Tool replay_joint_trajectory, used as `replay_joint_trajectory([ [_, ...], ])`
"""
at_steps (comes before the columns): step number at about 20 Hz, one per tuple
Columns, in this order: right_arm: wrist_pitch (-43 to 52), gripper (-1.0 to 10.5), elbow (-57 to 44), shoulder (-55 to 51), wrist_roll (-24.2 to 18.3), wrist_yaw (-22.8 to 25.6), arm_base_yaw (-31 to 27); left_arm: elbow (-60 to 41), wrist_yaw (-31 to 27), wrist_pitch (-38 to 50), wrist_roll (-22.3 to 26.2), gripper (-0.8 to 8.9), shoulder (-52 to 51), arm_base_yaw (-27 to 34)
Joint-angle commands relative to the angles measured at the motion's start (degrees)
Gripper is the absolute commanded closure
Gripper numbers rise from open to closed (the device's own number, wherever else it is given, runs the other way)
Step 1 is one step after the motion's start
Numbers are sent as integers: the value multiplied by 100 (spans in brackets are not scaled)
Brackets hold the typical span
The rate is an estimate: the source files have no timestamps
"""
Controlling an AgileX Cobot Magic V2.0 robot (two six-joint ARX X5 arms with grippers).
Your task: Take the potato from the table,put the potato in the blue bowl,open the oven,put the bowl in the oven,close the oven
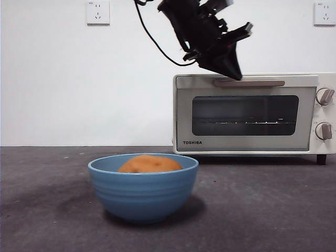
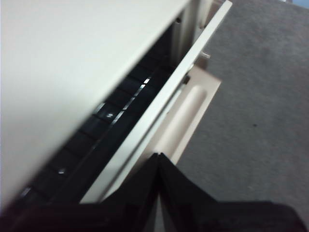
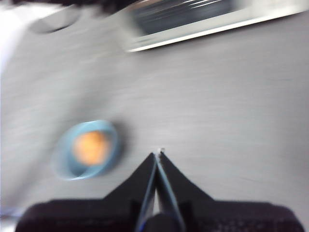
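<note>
Already the rounded orange-brown potato (image 1: pixel 149 164) sits in the ridged matte-blue bowl (image 1: pixel 143 189) near the worktop's front edge; the left hand (image 1: pixel 237 74), clenched empty, seemingly touches the cream oven's (image 1: pixel 247 113) stiff tan bar handle (image 1: pixel 249 83), best hooked mid-bar.

– What rests on the desk (image 1: pixel 273 210)?
– On its dark, speckled surface, a blue bowl (image 1: pixel 143 189) stands near the front; a cream oven (image 1: pixel 252 113) sits further back.

Behind the scene we see a plain white wall (image 1: pixel 79 84). On it we note one white power socket (image 1: pixel 98 12) at upper left and a second socket (image 1: pixel 324 13) at upper right.
</note>
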Motion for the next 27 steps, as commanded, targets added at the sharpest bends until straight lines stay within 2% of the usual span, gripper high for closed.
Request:
replay_joint_trajectory([
  [1, -737, 948, 485, -15, 17, 656, -4, -131, -186, -343, -155, 819, 212, -116],
  [5, -734, 948, 1207, -46, -72, 782, -4, -144, -535, -660, -267, 819, 214, -374],
  [8, -737, 948, 1552, -48, -96, 782, -4, -144, -822, -686, -745, 819, 219, -518],
  [13, -737, 948, 1628, -48, -129, 782, -4, -278, -1073, -756, -1027, 819, 219, -769],
  [18, -737, 948, 1628, -48, -210, 782, -4, -1005, -1132, -352, -1436, 819, 219, -1040],
  [23, -737, 948, 1628, -48, -236, 787, -4, -1075, -1239, -315, -1471, 819, 219, -1255],
  [27, -737, 948, 1628, -48, -238, 850, -4, -1075, -1167, -638, -1456, 819, 216, -1386],
])
